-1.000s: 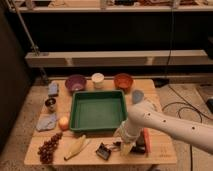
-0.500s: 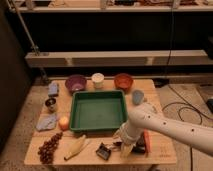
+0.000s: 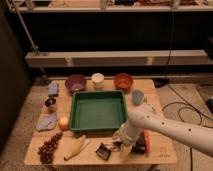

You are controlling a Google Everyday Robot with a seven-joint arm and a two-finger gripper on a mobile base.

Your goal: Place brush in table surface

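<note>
Front edge of the bench, as seen from the room:

- Large light-coloured wooden plank table surface point(image 3: 161, 151), carrying everything below.
- Small dark brush with a squarish blackish-grey head and a slim black handle point(image 3: 103, 151). It lies flat on the boards near the front edge, in front of the tray. The head is to the left and the handle runs right toward the gripper.
- Pale two-finger gripper point(image 3: 123, 146) on a white arm point(image 3: 167, 129), low over the table just right of the brush head. Its jaws are spread wide and nothing is lifted in them. I cannot tell whether a finger touches the handle.
- Green rectangular plastic tray point(image 3: 98, 93), mid-table.
- Thin orange-red stick point(image 3: 147, 141), just right of the gripper.
- Purple bowl point(image 3: 75, 82), white cup point(image 3: 98, 79) and orange-brown bowl point(image 3: 123, 80), in a row behind the tray.
- Bunch of dark grapes point(image 3: 49, 147), at the front left.
</note>
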